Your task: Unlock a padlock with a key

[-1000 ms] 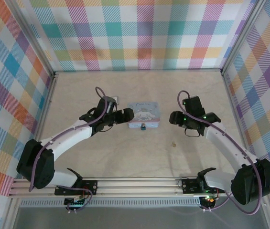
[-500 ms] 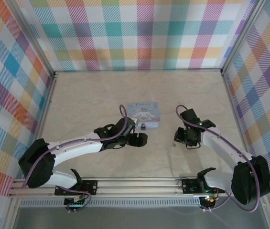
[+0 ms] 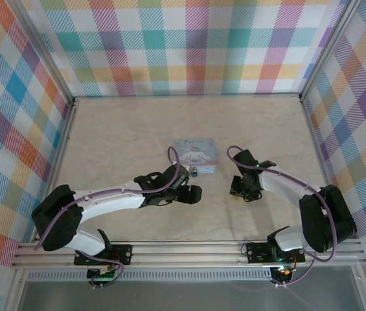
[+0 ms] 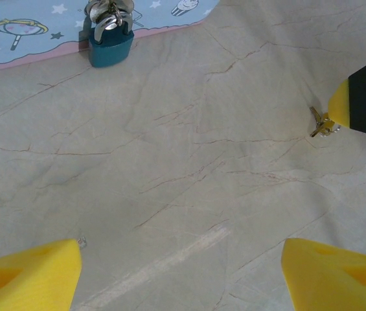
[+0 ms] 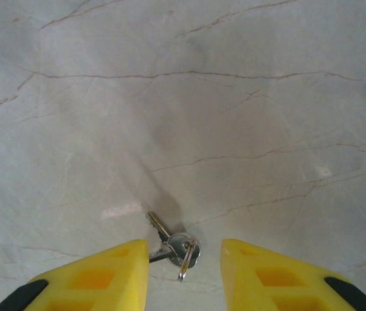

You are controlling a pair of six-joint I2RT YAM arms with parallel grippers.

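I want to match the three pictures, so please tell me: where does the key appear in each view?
Top external: the key is a speck right of centre, at the tips of the right hand.
Left wrist: the key lies at the right edge, beside a yellow finger of that hand.
Right wrist: the key is at bottom centre, between both yellow fingers.
Shared landmark: the right hand's yellow fingers.

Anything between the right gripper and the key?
Nothing visible. The key lies on the bare table, between the open fingers of the right gripper. From there to the padlock the tabletop is bare too.
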